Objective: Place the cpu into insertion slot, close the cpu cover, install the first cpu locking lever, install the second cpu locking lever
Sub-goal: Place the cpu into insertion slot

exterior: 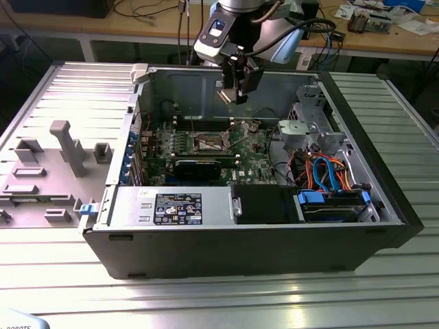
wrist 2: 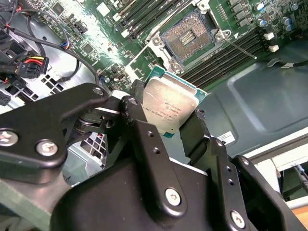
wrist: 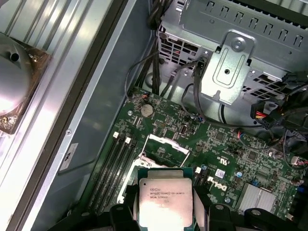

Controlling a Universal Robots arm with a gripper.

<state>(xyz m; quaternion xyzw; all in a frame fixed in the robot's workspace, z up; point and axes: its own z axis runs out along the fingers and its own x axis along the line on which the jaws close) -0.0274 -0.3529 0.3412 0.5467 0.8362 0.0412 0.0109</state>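
- Dull silver-grey metal tops the cpu (wrist 2: 169, 108), which the hand (wrist 2: 169, 105) grips by two opposite edges, its black fingers (wrist 2: 144, 134) closed against the chip in both wrist views.
- In the exterior view the hand hangs in the air at one o'clock from the insertion slot (exterior: 208, 142), apart from the green motherboard (exterior: 257, 161).
- The insertion slot's contact field lies exposed.
- The open computer case (exterior: 240, 240) rests on a ribbed metal surface (exterior: 206, 301).

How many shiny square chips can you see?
1. The cpu is gripped in the tool, held up over the motherboard in the open computer case; the insertion slot is empty. More could be hidden under other parts.
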